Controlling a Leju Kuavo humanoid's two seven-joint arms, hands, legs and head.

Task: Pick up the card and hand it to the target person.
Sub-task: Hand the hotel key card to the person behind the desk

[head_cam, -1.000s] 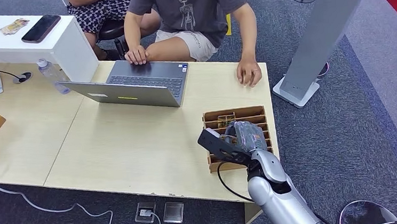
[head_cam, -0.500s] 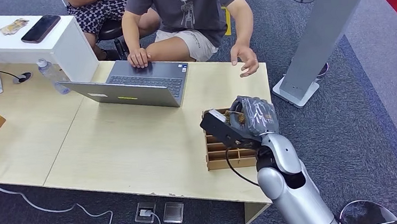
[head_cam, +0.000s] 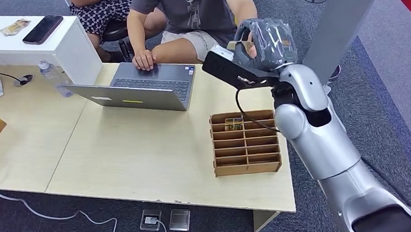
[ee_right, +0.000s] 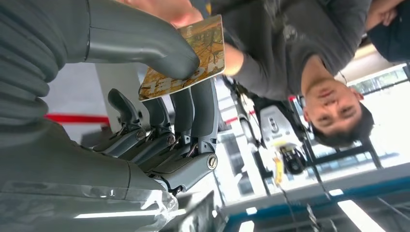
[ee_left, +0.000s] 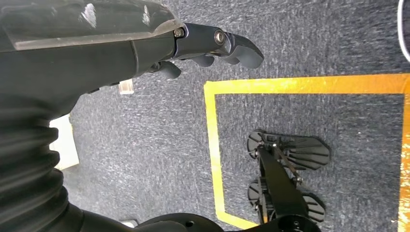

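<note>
While our right hand (head_cam: 264, 44) is up high over the far edge of the bench (head_cam: 139, 149), the whole handover comes down to one thing: the card (ee_right: 186, 58) sticks out of the hand toward the person (head_cam: 200, 11) sitting across from us. From the right wrist view, the thick thumb presses on one face and the darker fingers (ee_right: 193, 108) back it from the other side, so the card is pinched near the middle of one long edge and its long axis runs across the thumb, sticking out on both sides, one free end pointing at the person. Their hand (ee_right: 159, 7) sits right at the card's far side in that view (we can't tell if it's actually touching yet).

In the head view the card itself is partly hidden behind our hand, which sits just in front of the person's raised arm, well above the wooden slotted tray (head_cam: 245, 142) it presumably came from.

Our left hand (ee_left: 203, 46) hangs down by the floor, fingers loosely curled and holding nothing, so it's nowhere near this. Right hand is the one doing it.

Our guess: the grip should only let go once the person clearly has a free end, otherwise the card drops onto the bench or laptop (head_cam: 140, 90).
</note>
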